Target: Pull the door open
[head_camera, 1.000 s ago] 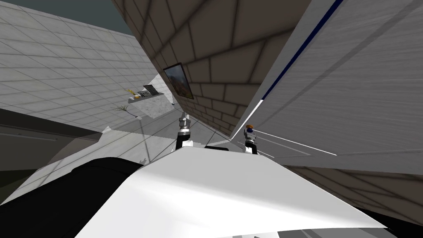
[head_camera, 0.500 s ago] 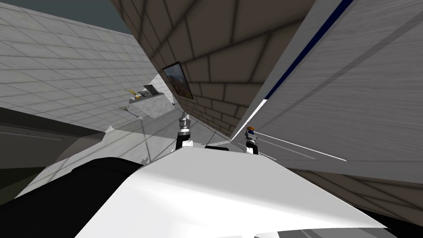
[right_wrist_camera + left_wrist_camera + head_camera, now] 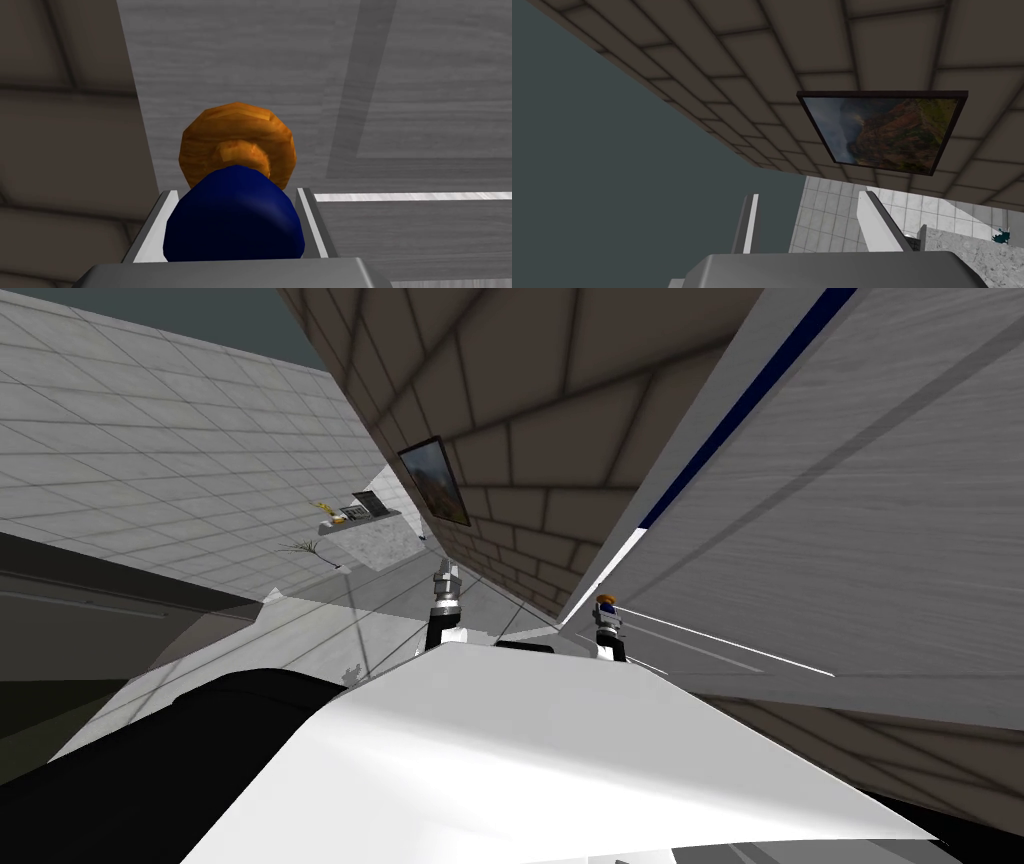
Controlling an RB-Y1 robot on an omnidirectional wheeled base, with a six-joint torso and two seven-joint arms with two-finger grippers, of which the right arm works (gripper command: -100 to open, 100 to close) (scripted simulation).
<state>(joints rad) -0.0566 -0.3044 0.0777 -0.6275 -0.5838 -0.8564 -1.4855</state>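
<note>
A grey wood-grain door stands at my right, seen close in the right wrist view as the same door. It carries a dark blue knob on an orange round plate. My right gripper is shut on the blue knob, one finger pressed against each side. In the head view that right gripper sits at the door's edge. A thin dark blue gap runs along the door's free edge. My left gripper is raised near the brick wall, its fingers apart and empty.
A brown brick wall with a framed picture stands ahead, beside the door. A counter with small items stands far back left by a grey tiled wall. A dark low surface lies at my left.
The whole head view has shifted a little, so I have moved slightly. The dark blue gap at the door's edge is a bit wider than a second ago. The right gripper stays on the knob.
</note>
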